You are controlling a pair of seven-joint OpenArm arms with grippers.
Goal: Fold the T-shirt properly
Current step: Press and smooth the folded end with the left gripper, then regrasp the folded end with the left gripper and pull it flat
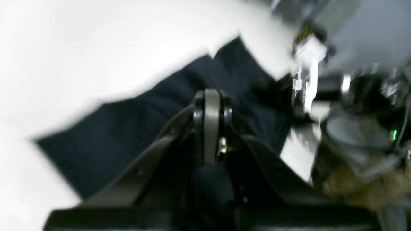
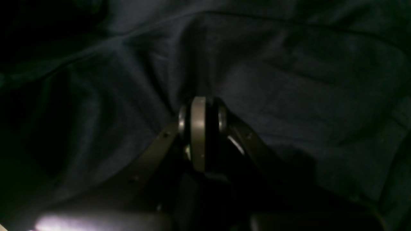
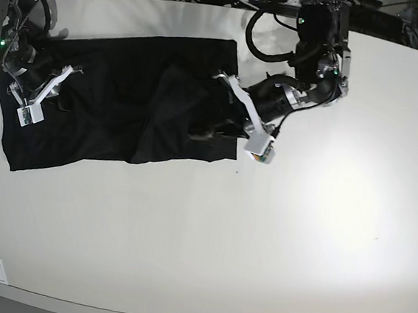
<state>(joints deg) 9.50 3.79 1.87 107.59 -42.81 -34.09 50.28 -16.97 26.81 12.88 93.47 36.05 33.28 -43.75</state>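
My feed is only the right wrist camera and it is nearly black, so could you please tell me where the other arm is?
Observer: The left gripper is at the T-shirt's edge nearest the table's middle.
Operator: Is it holding cloth?
Observer: Its fingers look shut on nothing in the left wrist view, though that is blurred.
Operator: And mine?
Observer: The right gripper sits at the opposite end of the shirt.
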